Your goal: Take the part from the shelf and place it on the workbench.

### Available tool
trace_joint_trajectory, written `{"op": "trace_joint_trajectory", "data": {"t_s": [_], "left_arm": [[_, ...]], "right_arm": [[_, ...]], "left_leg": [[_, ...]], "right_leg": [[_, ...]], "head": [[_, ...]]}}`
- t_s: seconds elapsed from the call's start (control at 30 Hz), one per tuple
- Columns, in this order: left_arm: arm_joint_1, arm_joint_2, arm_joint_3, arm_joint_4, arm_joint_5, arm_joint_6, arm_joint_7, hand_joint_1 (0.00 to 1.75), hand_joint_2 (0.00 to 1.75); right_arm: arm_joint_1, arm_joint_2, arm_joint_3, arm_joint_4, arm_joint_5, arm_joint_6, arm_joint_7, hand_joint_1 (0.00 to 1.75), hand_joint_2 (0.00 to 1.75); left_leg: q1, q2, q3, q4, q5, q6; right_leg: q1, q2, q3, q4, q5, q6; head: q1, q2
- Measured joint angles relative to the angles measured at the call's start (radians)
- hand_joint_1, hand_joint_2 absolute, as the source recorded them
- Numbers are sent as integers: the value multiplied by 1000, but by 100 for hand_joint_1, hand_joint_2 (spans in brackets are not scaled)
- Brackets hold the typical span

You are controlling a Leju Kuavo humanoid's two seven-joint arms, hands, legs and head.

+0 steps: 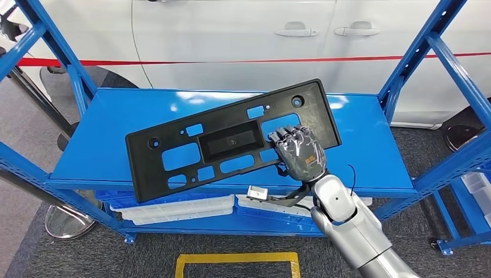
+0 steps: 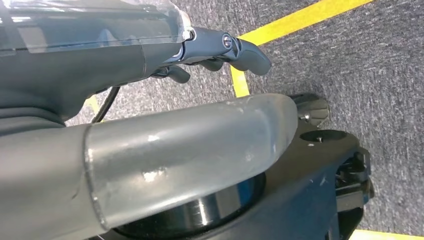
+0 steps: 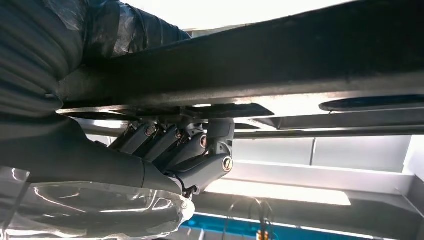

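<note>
A long black plastic panel (image 1: 226, 142) with several cut-outs is tilted over the blue shelf top (image 1: 116, 121), its right end higher. My right hand (image 1: 299, 152) grips the panel near its right end, fingers on top at a cut-out. In the right wrist view the fingers (image 3: 195, 145) curl against the panel's dark edge (image 3: 280, 60) with the thumb on its other face. My left hand (image 2: 150, 150) hangs over the grey carpet, its fingers (image 2: 240, 50) curled loosely with nothing in them.
Blue shelf uprights (image 1: 428, 52) stand at both sides. White plastic parts (image 1: 179, 209) lie on the lower shelf. A white car (image 1: 243, 35) stands behind the rack. Yellow floor tape (image 1: 237, 260) marks the carpet in front. A round metal base (image 1: 66, 220) sits at the left.
</note>
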Motion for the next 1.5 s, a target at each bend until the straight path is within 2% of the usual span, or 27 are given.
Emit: {"op": "trace_joint_trajectory", "data": {"t_s": [0.1,0.2,0.27,0.33,0.37,0.4,0.47,0.5,0.53,0.63,0.7,0.77,0.83,0.87,0.9,0.93,1.0,1.03,1.1,1.17,1.2,1.27,1.33,1.37,1.4,1.43,1.5], "left_arm": [[0,1,0,0,-1,-2,-3,0,0],[-1,0,0,0,-1,-3,-5,0,0],[-1,0,0,0,-1,-3,-5,0,0],[-1,0,0,0,-2,-2,-5,0,0],[-1,0,0,0,-2,-1,-4,0,0],[-1,0,0,0,-2,-2,-3,0,0],[-1,0,0,0,-2,-2,-2,0,0],[-1,0,0,0,-2,-2,-1,0,0],[-1,0,0,1,-2,-1,0,0,0],[1,0,0,3,-8,-3,1,0,0],[1,0,0,4,-17,-2,7,0,0],[-1,0,0,5,-21,-1,12,0,0],[-1,1,0,5,-22,-2,13,0,0],[0,1,0,5,-19,-2,11,0,0],[0,3,0,5,-16,-3,7,0,0],[0,5,0,5,-12,-5,2,0,0],[-1,11,0,5,-6,-11,-5,0,0],[-2,13,0,5,-5,-15,-5,0,0],[-3,17,0,5,-5,-19,-6,0,0],[-3,18,0,5,-4,-20,-7,0,0],[-3,18,0,5,-3,-20,-8,0,0],[-3,19,1,5,-2,-19,-9,0,0],[-3,19,1,5,-2,-21,-15,0,0],[-2,19,1,5,-2,-23,-17,0,0],[-1,19,1,5,-2,-23,-20,0,0],[-1,19,1,5,-2,-23,-20,0,0],[0,19,1,5,-2,-24,-21,0,0]], "right_arm": [[20,1,-13,-29,17,0,-5,175,175],[27,3,-22,-49,22,0,-5,175,175],[31,3,-29,-57,23,0,-5,175,175],[37,3,-34,-59,23,0,-3,175,175],[41,3,-35,-59,23,0,-4,175,175],[45,3,-36,-59,23,0,-7,175,175],[53,4,-41,-60,29,0,-17,175,175],[58,4,-45,-61,33,0,-20,175,175],[64,6,-47,-63,38,-1,-20,175,175],[81,17,-49,-69,49,-2,-14,175,175],[83,27,-47,-72,53,-2,0,175,175],[83,34,-43,-75,48,-2,15,175,175],[85,36,-39,-77,42,-2,22,175,175],[87,37,-36,-77,40,-1,24,175,175],[89,39,-33,-77,39,3,27,175,175],[90,44,-30,-77,40,9,31,175,175],[87,64,-22,-73,46,22,45,175,175],[82,77,-18,-69,48,25,51,175,175],[69,103,-9,-56,53,28,58,175,175],[55,125,0,-43,56,36,62,175,175],[48,133,3,-37,57,41,64,175,175],[37,143,8,-26,57,47,68,175,175],[31,150,11,-12,55,47,70,175,175],[29,155,12,-4,54,47,70,175,175],[26,159,14,3,53,47,70,175,175],[24,163,16,8,51,48,70,175,175],[17,171,19,14,48,49,70,175,175]], "left_leg": [[-2,0,-5,1,-1,4],[10,3,4,-21,9,18],[14,7,10,-30,14,26],[14,8,11,-30,16,28],[14,8,11,-30,15,27],[15,7,12,-28,13,25],[18,4,14,-22,5,15],[19,2,13,-18,1,9],[19,1,10,-15,-1,1],[18,-1,4,-14,2,-19],[18,5,-5,3,-18,-29],[19,13,-38,86,-83,-34],[18,16,-85,213,-150,-34],[18,16,-97,255,-161,-34],[17,16,-92,261,-152,-32],[16,16,-68,230,-126,-29],[13,16,9,100,-72,-20],[10,16,41,43,-58,-17],[4,15,61,-7,-53,-12],[6,16,51,-16,-35,-4],[8,17,45,-20,-25,3],[12,19,28,-27,-4,17],[11,20,6,-26,13,25],[10,20,-6,-26,22,26],[9,20,-18,-25,30,26],[7,20,-31,-23,39,26],[4,19,-51,-20,54,22]], "right_leg": [[-1,1,-3,-3,3,5],[-1,0,-12,17,-11,11],[-3,-2,-68,117,-57,15],[-7,-2,-152,248,-96,21],[-10,-2,-180,278,-87,24],[-13,-2,-193,274,-57,26],[-20,-3,-172,176,36,30],[-18,-2,-156,123,69,28],[-15,0,-144,85,87,24],[-8,2,-140,59,88,6],[-11,-2,-144,51,89,-10],[-12,-7,-150,47,96,-27],[-6,-11,-160,48,103,-37],[-3,-13,-166,50,106,-39],[0,-15,-172,53,109,-40],[2,-16,-178,57,112,-40],[6,-15,-190,64,118,-36],[7,-15,-194,67,122,-32],[8,-15,-201,67,135,-21],[8,-14,-205,62,146,-8],[7,-14,-209,66,136,-2],[6,-12,-230,118,72,5],[4,-12,-258,225,-14,9],[4,-12,-264,273,-36,11],[3,-12,-262,303,-38,12],[2,-12,-243,300,-18,10],[5,-10,-161,201,40,-2]], "head": [[0,0],[0,0],[0,0],[0,0],[0,0],[0,0],[0,0],[0,0],[0,0],[0,0],[0,0],[-1,0],[-1,0],[-1,0],[-1,0],[-1,0],[-1,0],[-1,0],[-1,0],[0,0],[0,0],[0,0],[0,0],[0,0],[0,0],[0,0],[0,0]]}}
